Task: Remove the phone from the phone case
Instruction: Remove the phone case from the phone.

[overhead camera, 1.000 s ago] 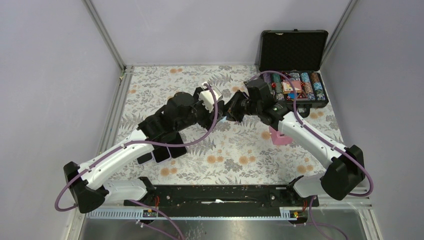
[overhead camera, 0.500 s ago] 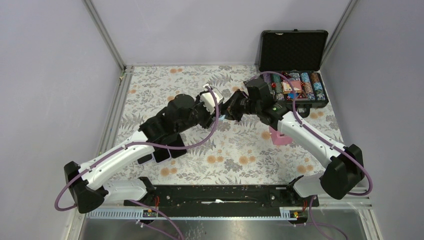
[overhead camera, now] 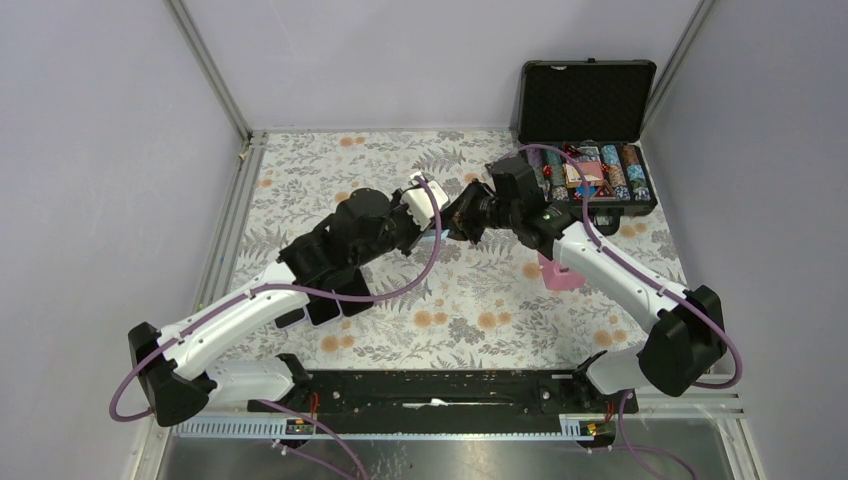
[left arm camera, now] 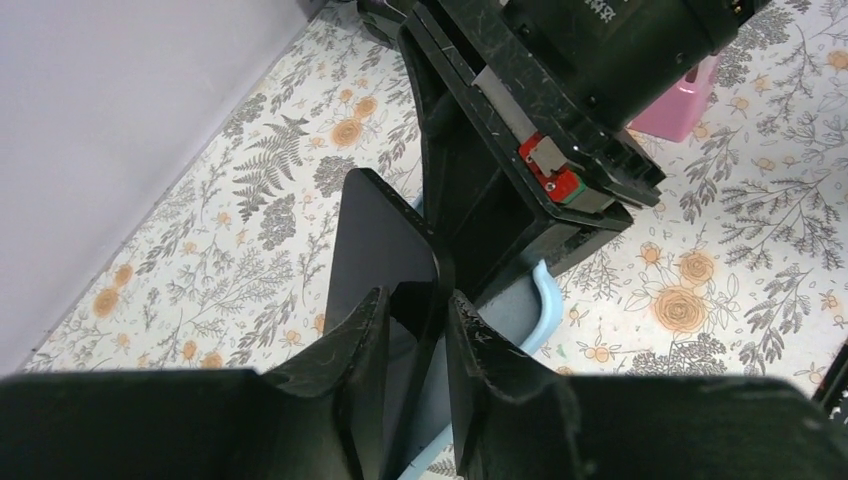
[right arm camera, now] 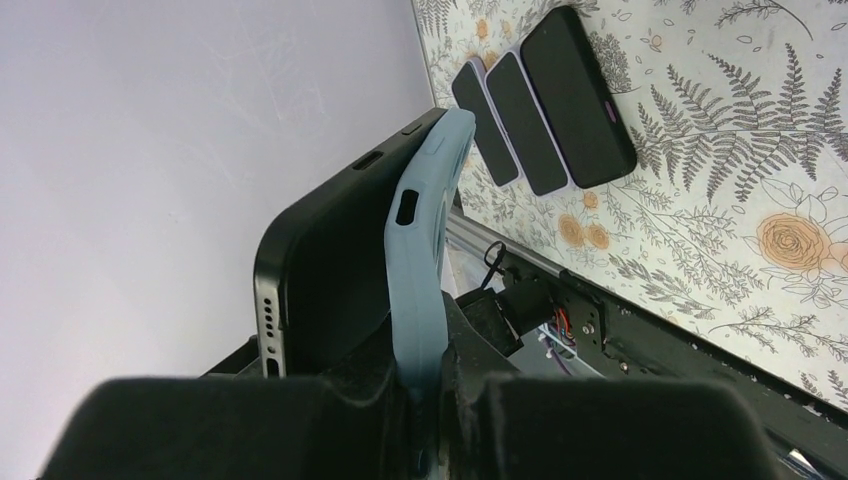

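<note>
A black phone (right arm camera: 320, 250) stands partly peeled out of a light blue case (right arm camera: 425, 240); its bottom edge with the port shows free of the case. My right gripper (right arm camera: 425, 365) is shut on the case's wall. My left gripper (left arm camera: 418, 305) is shut on the thin edge of the phone (left arm camera: 380, 240), with the blue case (left arm camera: 540, 300) behind it. In the top view both grippers meet above mid-table, left (overhead camera: 432, 215) and right (overhead camera: 457, 220), and the phone and case are mostly hidden between them.
An open black box (overhead camera: 590, 100) with poker chips sits at the back right. A pink object (overhead camera: 558, 272) stands under my right arm, also in the left wrist view (left arm camera: 680, 100). Three dark phones (right arm camera: 545, 100) lie side by side under my left arm (overhead camera: 325, 305).
Both grippers have barely moved; the left one has just closed, the right one has stayed shut. The strip of blue case seen between them from above still shows.
</note>
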Controlling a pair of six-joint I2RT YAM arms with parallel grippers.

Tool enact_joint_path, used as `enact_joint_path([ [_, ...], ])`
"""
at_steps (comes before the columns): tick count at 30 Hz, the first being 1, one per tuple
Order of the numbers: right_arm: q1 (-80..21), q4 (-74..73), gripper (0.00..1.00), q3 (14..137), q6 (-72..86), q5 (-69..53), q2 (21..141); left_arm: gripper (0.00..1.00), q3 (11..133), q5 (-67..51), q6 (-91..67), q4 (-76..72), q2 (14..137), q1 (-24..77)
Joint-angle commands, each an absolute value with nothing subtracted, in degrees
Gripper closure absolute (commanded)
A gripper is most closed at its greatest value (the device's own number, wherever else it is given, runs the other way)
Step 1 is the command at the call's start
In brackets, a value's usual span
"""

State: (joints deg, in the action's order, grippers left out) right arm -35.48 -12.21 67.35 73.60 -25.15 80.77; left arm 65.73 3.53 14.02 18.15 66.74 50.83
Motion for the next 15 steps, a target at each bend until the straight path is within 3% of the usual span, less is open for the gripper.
enact_joint_path([
  [1, -36.03, -5.79, 1.0, 71.98, 73.44, -30.25, 79.07, 1.0, 65.49, 8.59, 14.78, 18.63, 67.43, 50.09],
  [15, -35.95, -9.89, 1.0, 68.91, 70.41, -27.91, 80.36, 1.0, 59.69, 13.63, 12.72, 11.88, 71.32, 50.18],
])
